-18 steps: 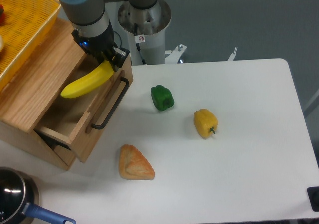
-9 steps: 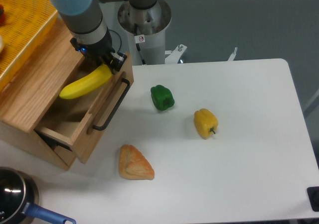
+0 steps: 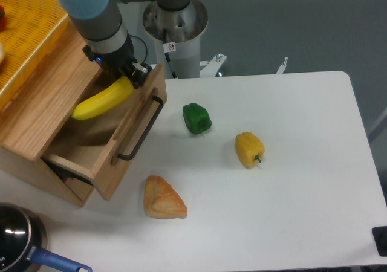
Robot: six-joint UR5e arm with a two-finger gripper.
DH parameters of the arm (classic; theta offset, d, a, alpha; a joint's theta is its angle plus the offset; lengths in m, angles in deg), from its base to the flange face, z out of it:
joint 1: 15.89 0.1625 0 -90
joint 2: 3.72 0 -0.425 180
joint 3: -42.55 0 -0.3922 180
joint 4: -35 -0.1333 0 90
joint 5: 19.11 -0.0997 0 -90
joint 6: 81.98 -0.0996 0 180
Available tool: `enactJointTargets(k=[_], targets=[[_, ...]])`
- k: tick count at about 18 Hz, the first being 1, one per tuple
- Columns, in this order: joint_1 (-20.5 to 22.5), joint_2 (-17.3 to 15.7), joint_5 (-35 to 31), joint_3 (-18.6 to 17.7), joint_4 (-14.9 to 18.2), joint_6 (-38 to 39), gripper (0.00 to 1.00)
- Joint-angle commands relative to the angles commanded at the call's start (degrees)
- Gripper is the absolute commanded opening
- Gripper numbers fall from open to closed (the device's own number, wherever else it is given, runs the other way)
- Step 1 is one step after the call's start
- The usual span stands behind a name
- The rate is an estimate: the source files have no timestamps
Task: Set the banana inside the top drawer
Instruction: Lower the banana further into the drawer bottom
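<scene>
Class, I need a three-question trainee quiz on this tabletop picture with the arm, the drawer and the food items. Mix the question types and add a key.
1. True or false: the banana lies flat on the table.
2. Multiple choice: which item lies nearest the black handle of the top drawer? A) the yellow pepper B) the green pepper C) the pot
3. Fill in: the gripper holds the banana over the open ____.

Key
1. False: the gripper holds it by one end above the open drawer.
2. B
3. top drawer
</scene>
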Motion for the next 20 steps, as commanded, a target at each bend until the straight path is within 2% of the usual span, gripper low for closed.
enactJointTargets(k=[20], targets=[[-0.4, 1.0, -0.5, -0.5, -0.2, 0.1, 0.14]])
